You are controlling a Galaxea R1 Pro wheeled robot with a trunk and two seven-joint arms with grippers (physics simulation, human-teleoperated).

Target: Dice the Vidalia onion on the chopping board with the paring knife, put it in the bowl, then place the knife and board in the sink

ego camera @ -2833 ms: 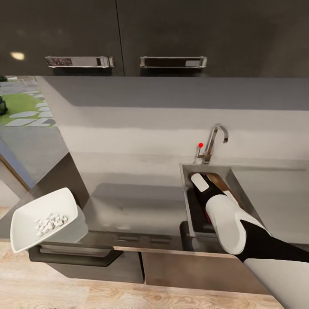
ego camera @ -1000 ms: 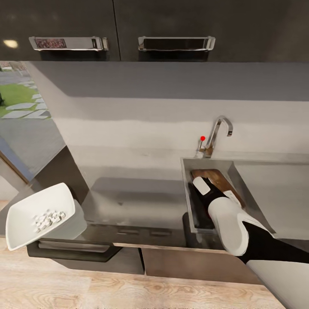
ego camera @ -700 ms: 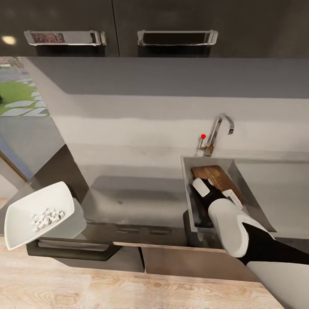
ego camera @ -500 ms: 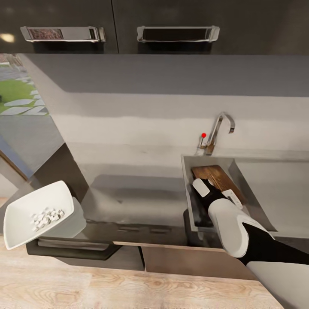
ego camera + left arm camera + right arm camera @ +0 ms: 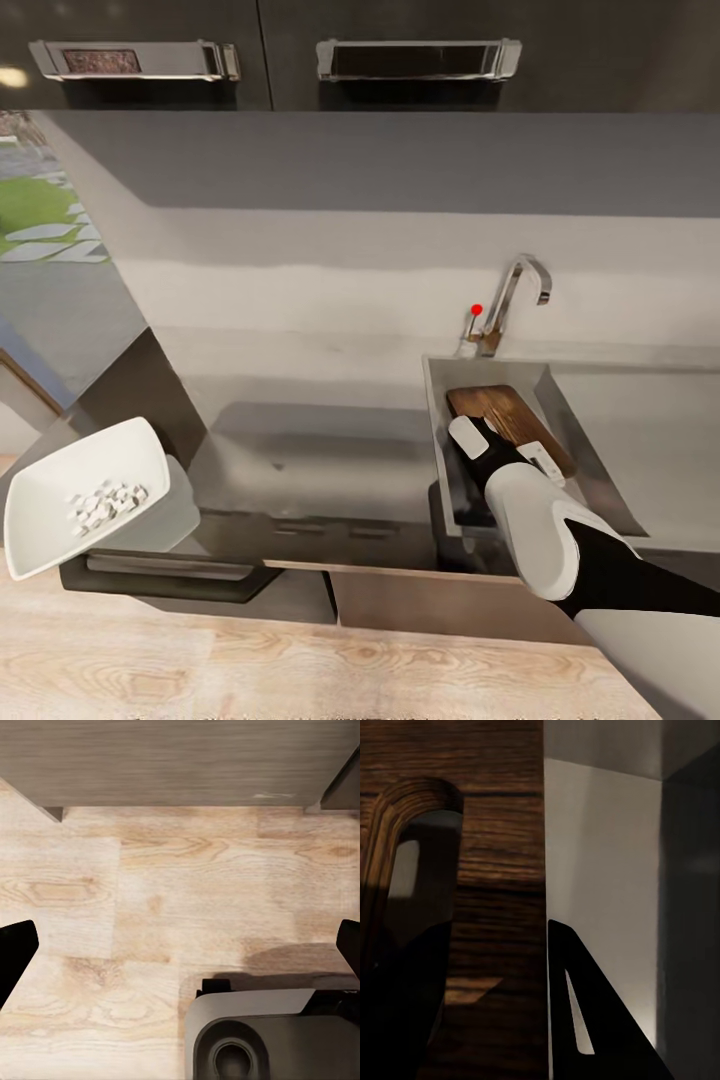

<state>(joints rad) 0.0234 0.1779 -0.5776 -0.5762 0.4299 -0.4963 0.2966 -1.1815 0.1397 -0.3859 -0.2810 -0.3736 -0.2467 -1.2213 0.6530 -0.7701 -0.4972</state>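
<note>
- Where the grey tabletop runs under the dark wall cabinets, it carries the sink toward the robot's right, with a chrome tap and its red knob behind the basin.
- Beyond the tabletop's near edge lies a light-wood floor, seen in the left wrist view together with the robot's grey base.
- Reaching down into the sink is the right arm, white and black, lying over the near part of the basin.
- Inside the sink lies the chopping board, dark brown wood, slanted against the basin; its slot-shaped handle hole shows close up in the right wrist view.
- At the tabletop's left end sits the white bowl, tilted, holding the diced onion.
- Right hand: one dark finger lies beside the board's edge; whether it grips the board cannot be told.
- Left hand: dark fingertips spread wide apart over the floor, holding nothing.
</note>
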